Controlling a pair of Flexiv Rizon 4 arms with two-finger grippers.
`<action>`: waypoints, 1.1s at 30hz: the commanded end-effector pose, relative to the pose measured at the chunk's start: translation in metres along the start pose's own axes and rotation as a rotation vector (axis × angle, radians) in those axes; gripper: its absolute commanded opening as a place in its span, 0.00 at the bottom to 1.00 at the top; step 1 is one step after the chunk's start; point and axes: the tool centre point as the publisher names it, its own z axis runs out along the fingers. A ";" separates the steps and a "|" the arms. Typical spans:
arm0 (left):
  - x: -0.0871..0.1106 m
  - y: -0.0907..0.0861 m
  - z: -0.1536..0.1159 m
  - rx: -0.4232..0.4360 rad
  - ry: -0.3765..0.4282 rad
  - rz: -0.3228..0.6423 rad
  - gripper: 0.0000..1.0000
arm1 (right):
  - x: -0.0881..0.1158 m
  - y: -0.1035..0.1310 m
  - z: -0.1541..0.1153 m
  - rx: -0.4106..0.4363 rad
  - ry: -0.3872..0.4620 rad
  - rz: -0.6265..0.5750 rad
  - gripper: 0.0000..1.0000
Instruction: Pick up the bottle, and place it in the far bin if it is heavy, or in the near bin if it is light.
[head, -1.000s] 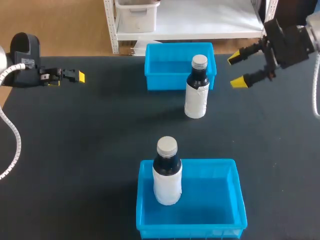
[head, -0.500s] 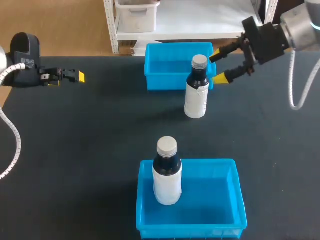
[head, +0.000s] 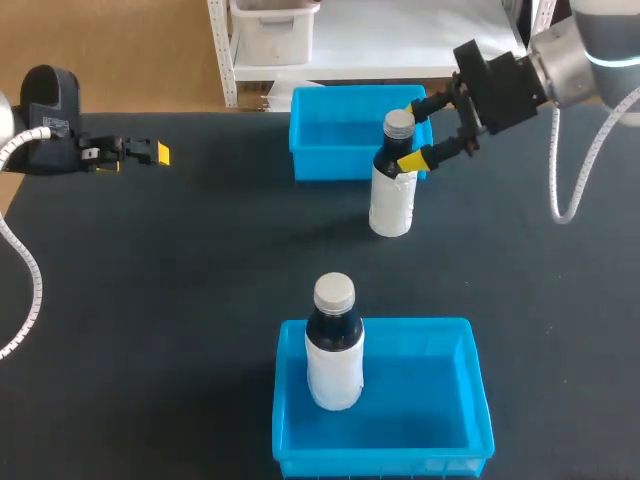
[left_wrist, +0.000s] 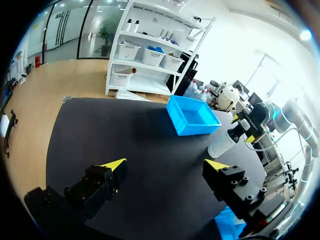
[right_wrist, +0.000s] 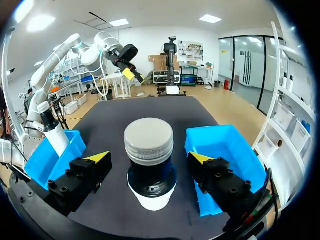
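Note:
A dark bottle (head: 392, 180) with a white label and a grey cap stands on the black table just in front of the far blue bin (head: 340, 140). My right gripper (head: 413, 133) is open, one yellow-tipped finger on each side of the bottle's neck, small gaps showing. From the right wrist the bottle (right_wrist: 149, 165) stands between the fingers of this gripper (right_wrist: 149, 157). My left gripper (head: 150, 152) hovers at the far left of the table, open and empty (left_wrist: 165, 165), far from the bottle (left_wrist: 222, 145).
A second, similar bottle (head: 333, 345) stands upright in the near blue bin (head: 400, 420) at the table's front. From the right wrist, the far bin (right_wrist: 227, 150) lies beside one finger and the near bin (right_wrist: 47, 157) beyond the other.
My right arm has swung in from the far right to the bottle, and its open fingers now straddle the bottle's neck. The left arm and both bottles have not moved.

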 end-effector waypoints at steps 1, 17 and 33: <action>0.000 0.000 0.000 0.000 0.000 0.000 1.00 | -0.001 -0.003 0.004 -0.002 -0.004 0.000 1.00; 0.000 0.000 0.000 0.000 0.000 0.000 1.00 | 0.002 -0.007 0.009 -0.019 -0.022 0.003 0.81; 0.000 0.000 0.000 0.000 0.000 0.000 1.00 | 0.001 -0.004 0.010 -0.030 -0.032 -0.001 0.44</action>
